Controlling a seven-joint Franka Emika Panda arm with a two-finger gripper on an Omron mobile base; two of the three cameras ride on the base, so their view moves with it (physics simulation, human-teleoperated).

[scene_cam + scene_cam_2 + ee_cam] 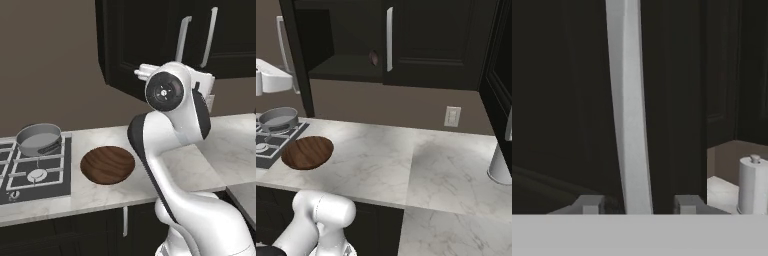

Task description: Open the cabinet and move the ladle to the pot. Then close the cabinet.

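We see the gripper (634, 204) straddling the cabinet (431, 45) door's pale bar handle (629, 110), fingers apart (not pinching), handle running lengthwise straight ahead. The ladle (373, 58) sits on the shelf; the pot (39, 138) on the stove, left.

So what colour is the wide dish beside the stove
Dark brown with a wood grain; the dish shows best in the left base view.

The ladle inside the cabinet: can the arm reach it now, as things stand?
Probably not yet. The left cabinet door is swung open and the ladle lies exposed on the shelf, but the end effector straddles that door's handle, jaws apart. It must back off the handle and go around the door first.
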